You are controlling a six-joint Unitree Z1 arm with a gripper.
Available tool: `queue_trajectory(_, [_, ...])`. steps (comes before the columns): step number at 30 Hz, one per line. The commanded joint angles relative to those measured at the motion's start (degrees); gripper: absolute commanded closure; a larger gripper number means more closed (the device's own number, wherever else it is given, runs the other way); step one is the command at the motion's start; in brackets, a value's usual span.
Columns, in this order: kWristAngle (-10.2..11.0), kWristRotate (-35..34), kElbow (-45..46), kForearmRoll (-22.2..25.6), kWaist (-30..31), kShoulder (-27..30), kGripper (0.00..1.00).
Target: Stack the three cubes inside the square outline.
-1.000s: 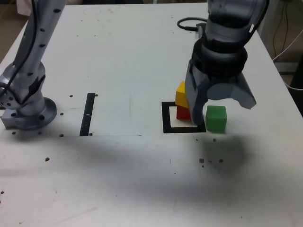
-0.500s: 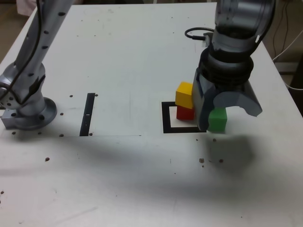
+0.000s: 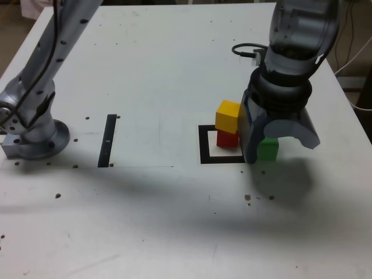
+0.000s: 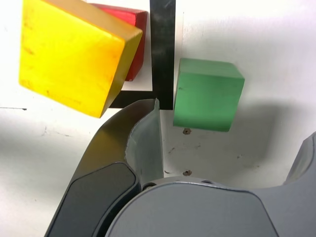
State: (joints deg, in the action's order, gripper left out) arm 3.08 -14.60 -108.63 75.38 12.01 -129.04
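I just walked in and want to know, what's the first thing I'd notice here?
Probably the big grey gripper with its jaws open wide, hanging right over the green cube, which sits on the table just outside the square outline. Next to it, a yellow cube is stacked crookedly on a red cube inside that outline.

Three cubes point(image 3: 228, 116), one square outline point(image 3: 204, 145), one strip point(image 3: 108, 140)

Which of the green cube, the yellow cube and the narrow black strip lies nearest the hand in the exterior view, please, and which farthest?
1. Green matte cube: between the open hand's fingers.
2. Yellow matte cube: atop the red one, toward the exterior view's left.
3. Narrow black strip: far toward the exterior view's left.
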Motion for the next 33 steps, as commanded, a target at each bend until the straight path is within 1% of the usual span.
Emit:
queue_trajectory(1, [0.23,0.53,-0.21,0.08,-0.40,-0.57,0.03])
queue_trajectory(6, [0.24,1.75,-0.47,-0.24,-1.10,-1.10,0.06])
queue_trajectory(12, [0.14,2.22,-0.50,-1.76,-1.49,-1.34,0.09])
queue_trajectory(19, [-0.58,2.52,0.08,-3.22,-2.09,-2.29,0.11])
queue_trajectory(24, [-0.62,2.61,0.36,-3.43,-2.31,-2.96,0.16])
queue_trajectory(25, [-0.63,2.64,0.41,-3.46,-2.37,-3.08,0.17])
queue_trajectory(28, [-0.68,2.75,0.58,-3.35,-2.67,-3.34,0.26])
queue_trajectory(33, [-0.29,2.74,0.43,-3.40,-2.87,-3.23,0.51])
